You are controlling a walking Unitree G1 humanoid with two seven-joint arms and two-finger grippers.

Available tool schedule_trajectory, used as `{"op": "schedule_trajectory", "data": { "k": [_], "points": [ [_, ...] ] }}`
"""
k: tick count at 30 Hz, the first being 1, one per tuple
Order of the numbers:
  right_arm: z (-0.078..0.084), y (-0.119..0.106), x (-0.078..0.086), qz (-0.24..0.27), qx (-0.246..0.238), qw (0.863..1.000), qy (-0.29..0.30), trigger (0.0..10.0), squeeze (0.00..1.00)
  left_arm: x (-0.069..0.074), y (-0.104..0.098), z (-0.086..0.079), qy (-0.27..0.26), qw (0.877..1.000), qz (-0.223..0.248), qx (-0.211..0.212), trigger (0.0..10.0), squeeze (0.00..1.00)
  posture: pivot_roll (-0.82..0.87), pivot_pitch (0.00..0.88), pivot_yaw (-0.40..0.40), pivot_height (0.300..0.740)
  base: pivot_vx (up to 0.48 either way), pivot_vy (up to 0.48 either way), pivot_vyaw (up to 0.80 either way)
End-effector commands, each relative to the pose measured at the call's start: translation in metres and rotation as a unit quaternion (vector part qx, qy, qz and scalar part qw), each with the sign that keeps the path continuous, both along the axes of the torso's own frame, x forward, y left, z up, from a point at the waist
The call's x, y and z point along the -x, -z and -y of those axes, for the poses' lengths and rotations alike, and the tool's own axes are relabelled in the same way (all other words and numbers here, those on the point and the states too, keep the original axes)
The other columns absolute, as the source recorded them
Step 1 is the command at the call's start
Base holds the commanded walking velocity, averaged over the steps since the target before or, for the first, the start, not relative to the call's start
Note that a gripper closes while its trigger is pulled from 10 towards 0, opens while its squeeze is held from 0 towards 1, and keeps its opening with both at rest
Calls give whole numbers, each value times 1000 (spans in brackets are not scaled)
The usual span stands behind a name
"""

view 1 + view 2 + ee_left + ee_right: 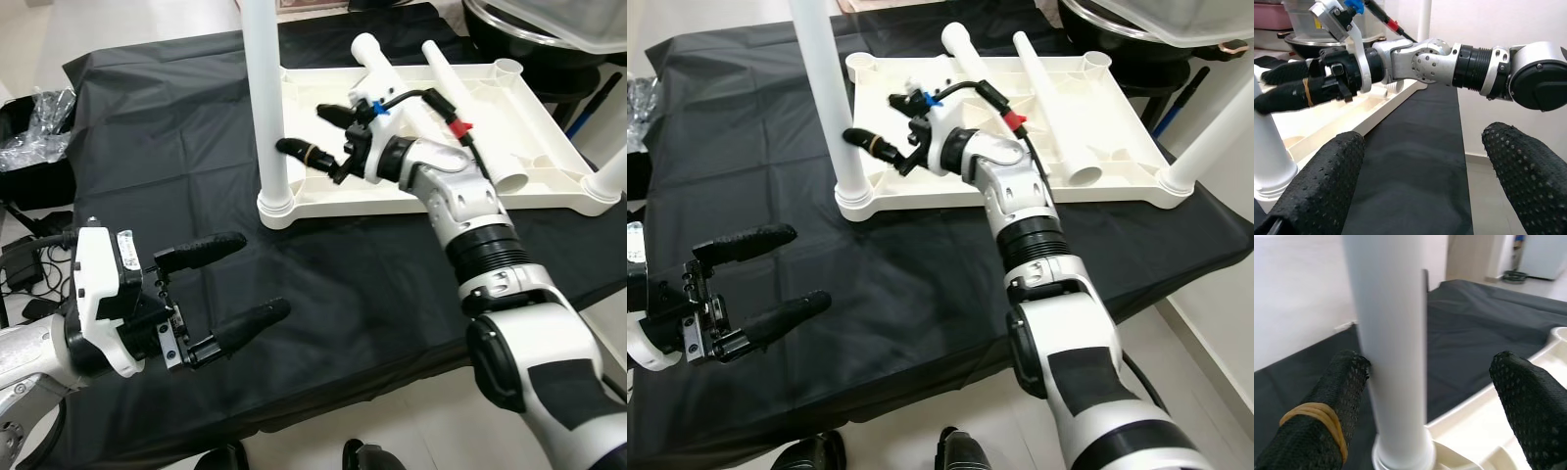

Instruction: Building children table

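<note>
While my right claw gapes wide beside the upright leg, it seems light, stiff, slippery plastic; grip low, near the socket.

A black cloth drapes the work surface, falling in folds over its front edge toward a pale, glossy floor. Crumpled clear plastic sits on a dark box at the far left, above tangled black cables on the floor. Pale floor also lies beyond the surface's far edge. A large clear plastic container stands at the far right corner, over dark shapes. Even indoor light falls softly, with a plain white wall alongside.
</note>
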State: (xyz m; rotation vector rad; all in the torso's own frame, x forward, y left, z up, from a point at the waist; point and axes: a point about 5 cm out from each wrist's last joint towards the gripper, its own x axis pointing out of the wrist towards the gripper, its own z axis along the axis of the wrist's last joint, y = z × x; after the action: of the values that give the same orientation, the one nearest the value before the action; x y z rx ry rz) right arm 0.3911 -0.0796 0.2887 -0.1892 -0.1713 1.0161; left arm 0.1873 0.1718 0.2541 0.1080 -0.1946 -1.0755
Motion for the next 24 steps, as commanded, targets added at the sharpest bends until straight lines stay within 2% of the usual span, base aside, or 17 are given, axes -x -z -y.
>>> {"op": "schedule_trajectory", "data": {
  "k": [1,4,10,11,12,13,14,17,24],
  "points": [
    [-9,-1,5,0,11,999,-45,10000,0,4,-2,0,-3,1000,0,-7,10000,0,91,277,-65,740,0,0,0],
    [-10,-1,4,1,15,999,-49,10000,0,4,-4,-2,-10,1000,3,-8,10000,0,91,276,-67,740,0,0,0],
    [-10,-7,-2,11,-1,1000,-14,10000,0,2,-12,-8,-32,999,19,-6,10000,0,91,274,-68,740,0,0,0],
    [-14,-8,-4,9,-13,1000,-1,5569,0,0,-14,-10,-41,999,26,-4,10000,0,93,273,-69,740,0,0,0],
    [-14,-8,-4,9,-13,1000,-1,5569,0,0,-14,-10,-41,999,26,-4,10000,0,93,273,-69,740,0,0,0],
    [-18,-8,-5,9,-20,1000,1,2039,0,-1,-17,-12,-46,999,30,-2,10000,0,92,274,-67,740,0,0,0],
    [-23,-8,-4,7,-25,1000,-6,0,0,-1,-18,-13,-49,998,32,-1,10000,0,93,273,-67,740,0,0,0],
    [-31,-3,-1,5,-27,1000,-13,0,0,-2,-19,-15,-51,998,34,-2,10000,0,91,267,-67,740,0,0,0],
    [-31,4,-1,-2,-34,999,26,0,0,-2,-17,-14,-50,998,31,-1,10000,0,85,257,-69,740,0,0,0]
  ]
}}
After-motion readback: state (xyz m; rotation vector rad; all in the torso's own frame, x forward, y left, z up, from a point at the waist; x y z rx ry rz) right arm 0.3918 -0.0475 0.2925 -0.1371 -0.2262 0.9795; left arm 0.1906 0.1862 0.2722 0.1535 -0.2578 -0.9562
